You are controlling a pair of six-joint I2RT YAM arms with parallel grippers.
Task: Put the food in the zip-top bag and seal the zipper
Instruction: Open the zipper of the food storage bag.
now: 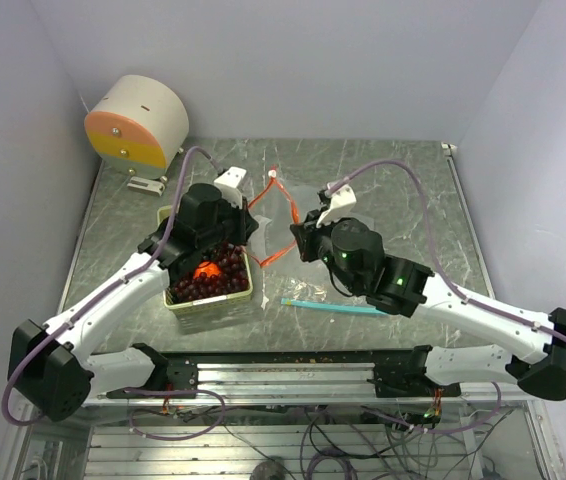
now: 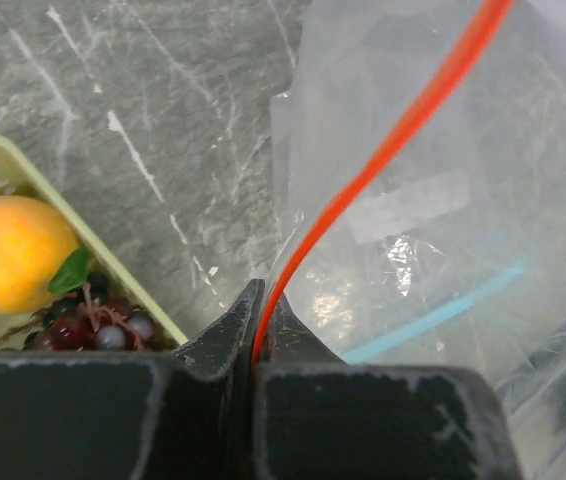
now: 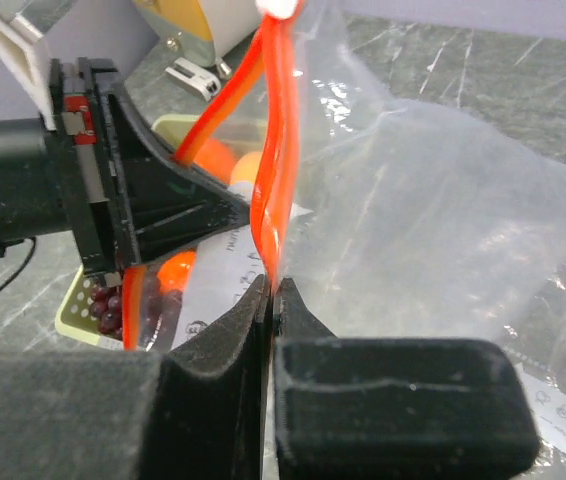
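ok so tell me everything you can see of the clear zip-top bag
Clear, crinkly plastic zip-top bag, partly slumped on the grey marbled table between the arms, beside the pale yellow-green basket. A red-orange zipper strip runs along its mouth; a teal strip and a white label show through the film. The left gripper and right gripper each have jaws shut on the red-orange strip, holding it raised. Nothing shows inside it.

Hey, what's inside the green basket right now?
Dark purple grapes and an orange fruit with a small green leaf lie in the basket. The left arm hangs over its far end, and more orange and yellow-orange fruit can be seen there.
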